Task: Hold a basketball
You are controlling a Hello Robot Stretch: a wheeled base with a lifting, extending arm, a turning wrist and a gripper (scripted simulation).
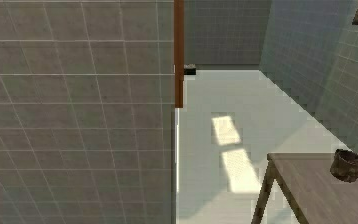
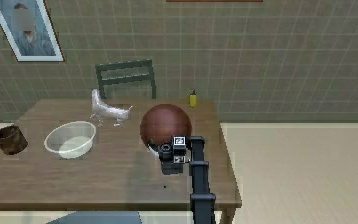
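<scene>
Though gripper shows at basketball over table, cannot tell gripper state or whether held.

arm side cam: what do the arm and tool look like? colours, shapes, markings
The arm is a dark square bar with plain faces; no cables can be made out. At its far end sit two small white squares with black marks. Left of them the tool has a compact dark body that barely stands out against the reddish-brown ball.
</scene>
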